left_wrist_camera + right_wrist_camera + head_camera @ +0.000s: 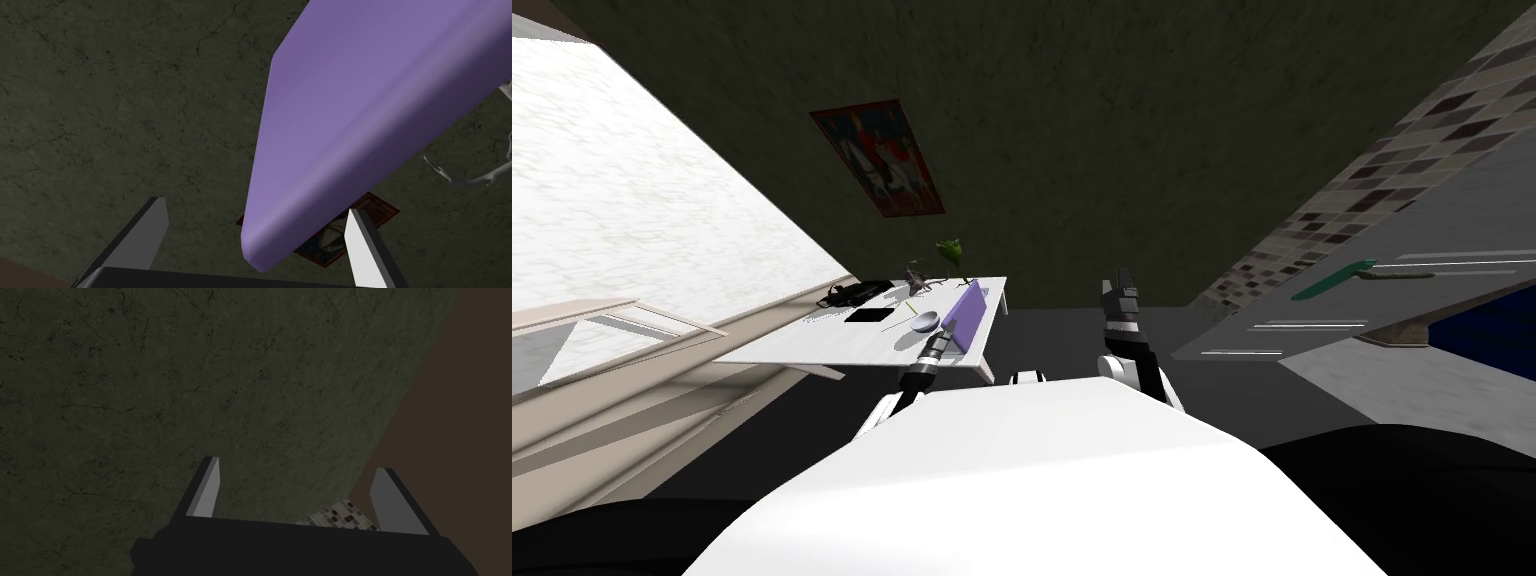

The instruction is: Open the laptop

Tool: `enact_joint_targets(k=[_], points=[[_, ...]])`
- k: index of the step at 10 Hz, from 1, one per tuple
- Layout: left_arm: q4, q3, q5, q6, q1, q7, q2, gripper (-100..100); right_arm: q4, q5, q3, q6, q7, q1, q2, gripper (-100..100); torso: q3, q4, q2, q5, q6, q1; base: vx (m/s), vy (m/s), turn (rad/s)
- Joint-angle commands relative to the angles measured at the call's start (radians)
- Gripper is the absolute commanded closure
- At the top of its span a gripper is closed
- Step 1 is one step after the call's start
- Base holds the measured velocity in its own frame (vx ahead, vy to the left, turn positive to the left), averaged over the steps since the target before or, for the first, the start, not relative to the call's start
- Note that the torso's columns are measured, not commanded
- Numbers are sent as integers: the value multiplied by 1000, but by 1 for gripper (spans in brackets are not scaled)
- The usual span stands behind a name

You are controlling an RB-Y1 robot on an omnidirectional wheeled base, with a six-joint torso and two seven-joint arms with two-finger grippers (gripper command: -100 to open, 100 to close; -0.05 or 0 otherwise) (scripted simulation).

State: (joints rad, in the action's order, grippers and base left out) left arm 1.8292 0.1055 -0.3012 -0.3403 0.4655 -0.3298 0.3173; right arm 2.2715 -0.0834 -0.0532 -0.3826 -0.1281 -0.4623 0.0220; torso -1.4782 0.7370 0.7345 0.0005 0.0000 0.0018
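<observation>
Purple laptop (968,312) at right edge of white bench (812,345), lid tilted up. Left pincer (256,206) blades apart, straddling the lid's corner: likely levering it, not clamping. Right pincer (1120,282) raised, blades apart, kept clear of bench.

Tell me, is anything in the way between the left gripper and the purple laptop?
No, nothing visible. The purple laptop lid pokes between the open fingers of the left gripper. The grey bowl sits off to one side.
</observation>
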Motion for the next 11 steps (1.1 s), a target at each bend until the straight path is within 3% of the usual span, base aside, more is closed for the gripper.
enact_joint_targets(k=[1, 2, 3, 11], points=[[-26, -3, -2, -17, -9, -6, -10, 100, 0, 0, 0, 0, 0, 0, 0, 0, 2, 1, 4, 0, 0, -1, -45, 16, 43], [-15, -2, -1, -5, -8, -2, -5, 100, 0, 0, 0, 0, 0, 0, 0, 0, 6, 2, 9, 0, 0, -1, -28, 14, 11], [-20, -8, 28, 16, -23, 34, -8, 100, 0, 0, 0, 0, 0, 0, 0, 0, 5, 3, 8, 0, 0, -2, -16, 88, -25], [-28, -37, 156, 106, -82, 194, -24, 100, 0, 0, 0, 0, 0, 0, 0, 0, 1, 1, 2, 0, 1, -2, -23, 118, -26]])
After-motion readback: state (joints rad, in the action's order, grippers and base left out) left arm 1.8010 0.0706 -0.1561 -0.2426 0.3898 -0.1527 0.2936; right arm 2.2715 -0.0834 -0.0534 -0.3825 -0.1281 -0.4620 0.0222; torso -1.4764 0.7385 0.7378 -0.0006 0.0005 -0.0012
